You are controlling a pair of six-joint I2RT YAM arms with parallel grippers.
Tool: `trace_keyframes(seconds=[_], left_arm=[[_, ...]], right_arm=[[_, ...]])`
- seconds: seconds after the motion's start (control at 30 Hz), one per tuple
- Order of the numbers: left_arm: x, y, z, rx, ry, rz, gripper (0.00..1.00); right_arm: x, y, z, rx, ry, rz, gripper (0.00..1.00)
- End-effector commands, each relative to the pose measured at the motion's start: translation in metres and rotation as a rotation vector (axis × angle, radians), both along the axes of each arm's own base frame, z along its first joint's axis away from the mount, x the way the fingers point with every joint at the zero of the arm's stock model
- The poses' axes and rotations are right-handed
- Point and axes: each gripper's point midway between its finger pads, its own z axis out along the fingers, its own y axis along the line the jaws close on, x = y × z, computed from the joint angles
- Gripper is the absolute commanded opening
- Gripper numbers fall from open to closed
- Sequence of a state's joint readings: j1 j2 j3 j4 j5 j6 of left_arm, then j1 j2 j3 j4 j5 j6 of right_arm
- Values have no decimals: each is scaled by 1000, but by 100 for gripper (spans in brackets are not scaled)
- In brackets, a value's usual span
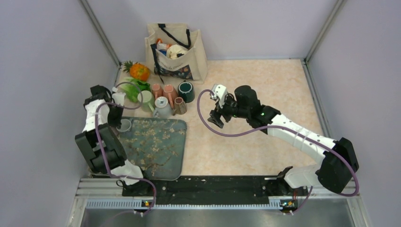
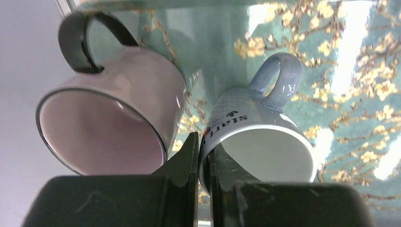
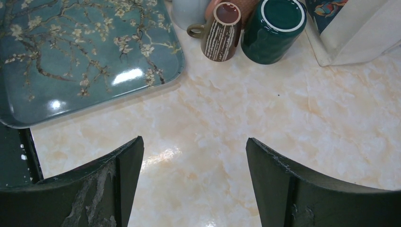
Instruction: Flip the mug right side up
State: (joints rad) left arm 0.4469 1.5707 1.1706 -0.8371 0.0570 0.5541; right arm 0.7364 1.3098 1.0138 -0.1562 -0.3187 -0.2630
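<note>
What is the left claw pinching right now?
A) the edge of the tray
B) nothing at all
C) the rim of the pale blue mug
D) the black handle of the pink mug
C: the left wrist view shows the left claw shut on the rim of the pale blue mug, with the pink mug beside it untouched and the flowered tray behind.

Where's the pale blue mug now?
Left wrist view: pale blue mug over the floral tray, rim pinched by the left gripper, pink mug beside it.
</note>
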Motion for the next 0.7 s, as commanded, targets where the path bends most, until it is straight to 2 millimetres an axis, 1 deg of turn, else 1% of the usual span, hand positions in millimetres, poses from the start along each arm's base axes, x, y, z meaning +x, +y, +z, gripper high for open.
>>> trace_keyframes(seconds=[0.0,0.17,0.2,0.4,0.57,0.67], left_arm=[[-26,-6,31,-38,-42,-41,0],[-69,14,38,-7,-27,14,0],[-77,21,39,-3,-28,38,0],[-116,54,35,20,-18,138,0],[-134,85,27,43,-29,220,0],[-137,102,19,44,-45,265,0]], right_arm=[[4,2,12,38,-30,3,79],[7,6,10,32,-32,13,79],[7,7,9,31,-28,16,79],[7,11,5,26,-21,35,79],[7,11,4,23,-20,41,79],[6,11,4,24,-20,45,79]])
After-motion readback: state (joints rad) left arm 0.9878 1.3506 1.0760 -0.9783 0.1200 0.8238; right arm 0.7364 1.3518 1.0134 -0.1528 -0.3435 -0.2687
